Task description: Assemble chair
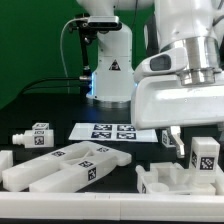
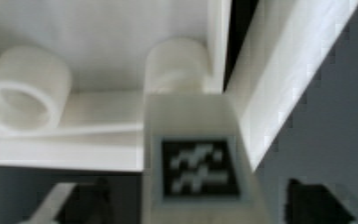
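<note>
The chair is not joined up; its white parts lie loose on the dark surface. In the exterior view a small pegged leg lies at the left, and just in front of it a cluster of long bars rests side by side. The marker board sits flat behind them, near the middle. At the exterior view's right a blocky white piece lies at the front edge, with a tagged block upright on its right end. The robot arm hangs low over that right-hand group but hides little of it.

The wrist view is close and blurred. A tagged bar runs up the middle, with two round pegs on a white part beside it. The jaws stand wide apart, their dark fingers on either side of the bar with a gap showing on each side, gripping nothing.
</note>
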### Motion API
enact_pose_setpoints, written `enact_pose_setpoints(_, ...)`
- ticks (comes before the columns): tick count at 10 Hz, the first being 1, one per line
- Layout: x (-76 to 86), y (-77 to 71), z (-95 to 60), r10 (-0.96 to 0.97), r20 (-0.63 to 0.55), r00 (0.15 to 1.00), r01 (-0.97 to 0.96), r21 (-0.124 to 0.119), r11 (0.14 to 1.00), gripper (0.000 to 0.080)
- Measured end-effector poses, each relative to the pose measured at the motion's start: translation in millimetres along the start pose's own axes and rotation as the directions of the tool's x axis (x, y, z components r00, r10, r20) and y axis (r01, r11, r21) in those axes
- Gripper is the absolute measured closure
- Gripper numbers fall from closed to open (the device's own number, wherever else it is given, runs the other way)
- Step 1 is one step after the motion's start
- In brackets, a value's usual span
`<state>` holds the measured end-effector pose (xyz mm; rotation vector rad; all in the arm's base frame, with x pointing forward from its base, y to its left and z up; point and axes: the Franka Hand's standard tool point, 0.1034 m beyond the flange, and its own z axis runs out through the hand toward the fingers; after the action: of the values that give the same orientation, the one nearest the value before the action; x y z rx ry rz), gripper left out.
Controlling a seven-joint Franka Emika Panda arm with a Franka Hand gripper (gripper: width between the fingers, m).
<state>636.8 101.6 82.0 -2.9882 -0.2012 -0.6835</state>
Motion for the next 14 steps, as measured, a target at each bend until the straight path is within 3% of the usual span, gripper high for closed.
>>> enact_pose_setpoints(1,8.1,2.1,-2.8,0.008,0.066,0.998,-0.009,0.013,1.000,0.0185)
enact_pose_setpoints(5,-2.7,-6.0,1.1,0.057,0.384,0.922,-0.084,0.055,0.995,0.0151)
enact_pose_setpoints(8,-6.2,-7.0,0.9,0.080,0.419,0.905,-0.111,0.050,0.993,0.0150)
enact_pose_setpoints(9,-6.3,-6.9,1.0,0.093,0.420,0.903,-0.123,0.044,0.991,0.0230)
enact_pose_setpoints(10,-6.4,-7.0,1.0,0.120,0.421,0.899,-0.148,0.033,0.988,0.0413)
enact_pose_setpoints(11,-6.6,-7.1,1.1,0.185,0.422,0.887,-0.207,0.005,0.978,0.0517)
enact_pose_setpoints(12,-6.7,-7.7,1.3,0.266,0.422,0.867,-0.280,-0.029,0.960,0.0517)
enact_pose_setpoints(14,-7.0,-11.2,3.5,0.488,0.386,0.783,-0.479,-0.125,0.869,0.0516)
